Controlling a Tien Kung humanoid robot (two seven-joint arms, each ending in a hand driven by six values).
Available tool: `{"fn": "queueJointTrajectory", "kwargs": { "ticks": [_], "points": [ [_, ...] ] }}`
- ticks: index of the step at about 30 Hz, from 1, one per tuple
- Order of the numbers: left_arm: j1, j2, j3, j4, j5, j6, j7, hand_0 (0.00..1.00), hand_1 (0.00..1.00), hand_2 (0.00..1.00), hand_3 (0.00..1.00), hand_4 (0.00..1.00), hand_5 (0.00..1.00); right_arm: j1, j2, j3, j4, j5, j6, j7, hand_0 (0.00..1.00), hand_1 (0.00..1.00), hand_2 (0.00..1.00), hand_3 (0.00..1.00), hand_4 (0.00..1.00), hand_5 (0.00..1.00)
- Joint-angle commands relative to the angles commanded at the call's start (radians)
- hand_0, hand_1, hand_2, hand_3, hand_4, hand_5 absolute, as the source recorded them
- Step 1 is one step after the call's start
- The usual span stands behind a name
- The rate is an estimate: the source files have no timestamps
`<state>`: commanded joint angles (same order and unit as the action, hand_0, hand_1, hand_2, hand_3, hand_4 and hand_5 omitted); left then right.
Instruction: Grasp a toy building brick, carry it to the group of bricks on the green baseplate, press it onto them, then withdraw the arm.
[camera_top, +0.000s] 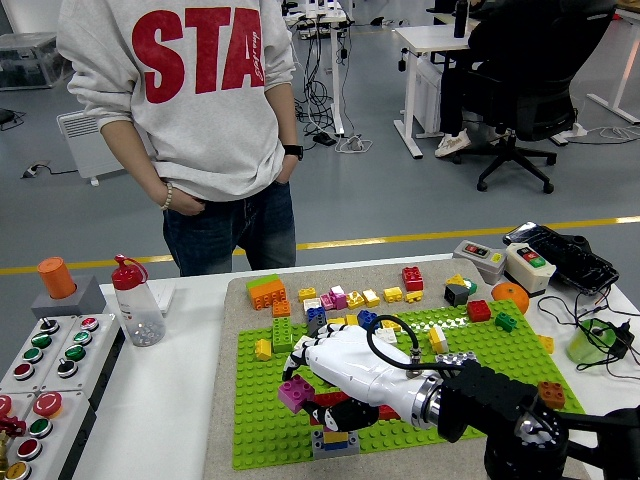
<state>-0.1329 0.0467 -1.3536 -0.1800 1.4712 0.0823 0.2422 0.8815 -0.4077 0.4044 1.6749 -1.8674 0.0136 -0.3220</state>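
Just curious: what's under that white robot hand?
Under the right hand: red bricks and a grey-blue-yellow stack on the green baseplate; a magenta brick beside it. The rest is covered.

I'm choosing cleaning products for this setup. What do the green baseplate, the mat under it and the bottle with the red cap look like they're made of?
Green baseplate: rigid moulded plastic, slightly glossy, with regular studs. Mat: beige and matte, probably felt or fabric, though the weave is not visible. Bottle: clear see-through plastic, probably, with an opaque red plastic cap.
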Motion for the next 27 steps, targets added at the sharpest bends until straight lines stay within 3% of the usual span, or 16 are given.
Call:
{"fn": "queueJointTrajectory", "kwargs": {
  "ticks": [27],
  "points": [
    [-0.001, 0.0, 0.003, 0.0, -0.004, 0.001, -0.001, 0.653, 0.688, 0.674, 0.575, 0.291, 0.998, -0.013, -0.024, -0.009, -0.011, -0.017, 0.026, -0.027, 0.869, 0.753, 0.737, 0.552, 0.408, 0.191]
  ]
}}
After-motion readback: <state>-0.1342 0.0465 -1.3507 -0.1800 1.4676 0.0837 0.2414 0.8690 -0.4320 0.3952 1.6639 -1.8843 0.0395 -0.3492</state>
